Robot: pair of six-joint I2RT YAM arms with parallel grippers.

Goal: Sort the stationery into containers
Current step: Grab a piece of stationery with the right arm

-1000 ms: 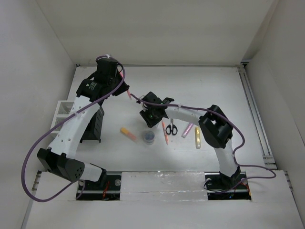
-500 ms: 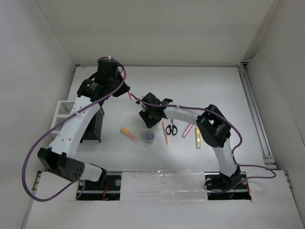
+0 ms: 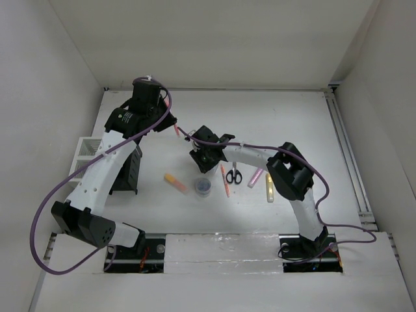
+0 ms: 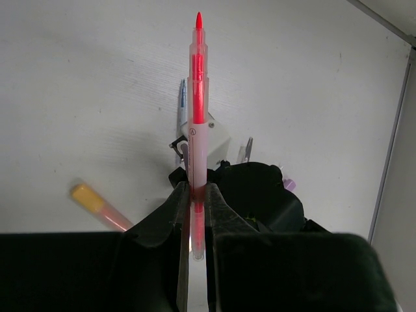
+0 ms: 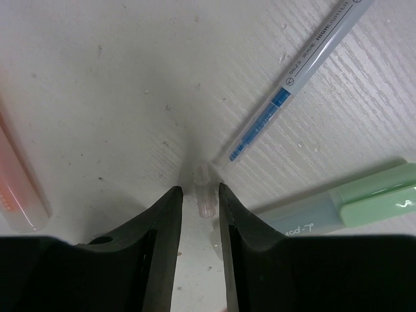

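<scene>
Early stage. Left claw (image 4: 197, 190) is clamped on a red pen (image 4: 197, 117), held up off the surface (image 3: 292, 123), not yet at either container. Lying loose: orange highlighter (image 3: 174, 182), tub (image 3: 203, 187), scissors (image 3: 234, 174), another red pen (image 3: 225, 181), pink highlighter (image 3: 255, 177), yellow highlighter (image 3: 270, 188). The black holder (image 3: 127, 170) is mostly under the left arm and the white organiser (image 3: 86, 149) sits at the left edge; can't tell their contents.

Right claw (image 5: 200, 192) is low on the surface, gap narrow, with a small clear cap (image 5: 205, 200) between the tips, not visibly pinched.

Only the right wrist view shows that cap and a green highlighter (image 5: 354, 201) beside it, while a blue pen there shows in the left wrist view too; the top view hides these under the arm. The top view alone shows the containers.
</scene>
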